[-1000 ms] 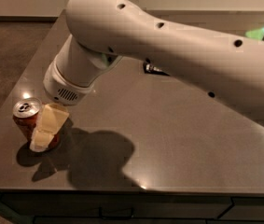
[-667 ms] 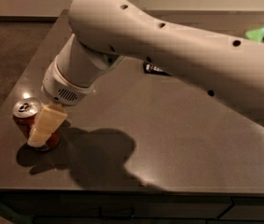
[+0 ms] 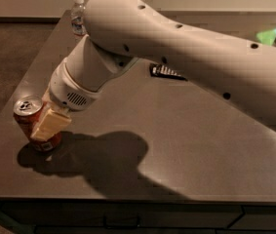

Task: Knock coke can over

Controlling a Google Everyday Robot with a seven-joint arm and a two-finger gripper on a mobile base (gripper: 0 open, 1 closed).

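Note:
The coke can (image 3: 26,112), red with a silver top, stands upright near the front left corner of the dark table (image 3: 186,145). My gripper (image 3: 46,126) is down at the can's right side, its beige tip lying across the can's front and touching it. The big white arm reaches in from the right and hides much of the table's back part.
A clear water bottle (image 3: 79,16) stands at the table's back left edge. A flat black snack packet (image 3: 167,72) lies mid-table behind the arm. The table's left edge runs close beside the can. A green object (image 3: 269,35) shows at the far right.
The arm has shifted so that the water bottle now shows behind it. The gripper stays pressed on the can, and the can has shifted a little toward the back.

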